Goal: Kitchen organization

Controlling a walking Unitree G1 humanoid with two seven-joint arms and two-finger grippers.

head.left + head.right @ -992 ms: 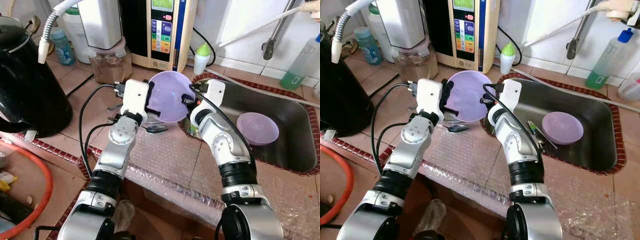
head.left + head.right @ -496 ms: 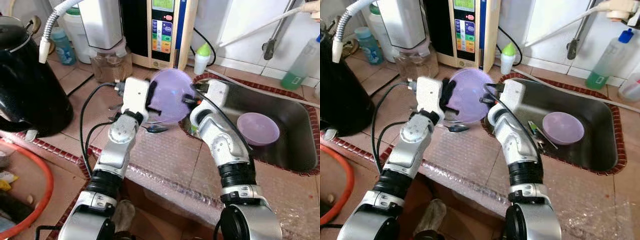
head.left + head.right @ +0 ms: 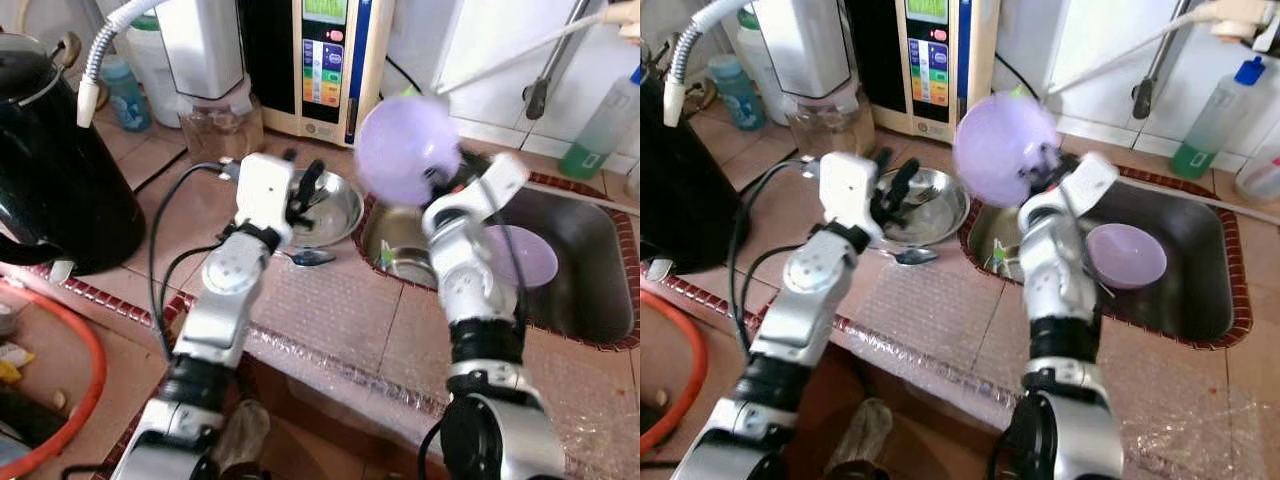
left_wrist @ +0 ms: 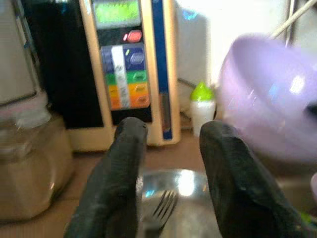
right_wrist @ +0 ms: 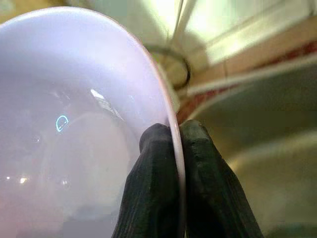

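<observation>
Two bowls: both lilac plastic, round, smooth; one lifted [image 3: 408, 150], one lying [image 3: 520, 256] in the sink [image 3: 590, 290].
Lifted bowl: held above the sink's far-left corner, tilted on edge and motion-blurred in the head views.
Right gripper [image 5: 173, 136]: both black fingers pinched on the lifted bowl's thin rim, one inside and one outside; the wrist view gives this plainly, the head views only a blur.
Left gripper [image 3: 300, 186]: fingers spread wide with nothing between them, poised over the steel bowl [image 3: 335, 205].
Left wrist view: adds a fork [image 4: 161, 210] lying in the steel bowl, tines away from the camera; behind it the water ioniser [image 4: 126, 74] with its green display and coloured buttons, and a small green-capped bottle [image 4: 202, 106].
Head views: add a spoon [image 3: 312, 257] on the counter just beside the steel bowl, and bubble wrap [image 3: 330, 320] spread along the counter edge.
Materials: sink and dish polished stainless, counter of reddish-brown tile with a patterned red border, black kettle [image 3: 50, 170] glossy at the far left.
Change: half a second ago the lilac bowl sat between both grippers over the steel bowl and hid it; now the left has let go, the right arm has swung the bowl up toward the sink, and the steel bowl is uncovered.
</observation>
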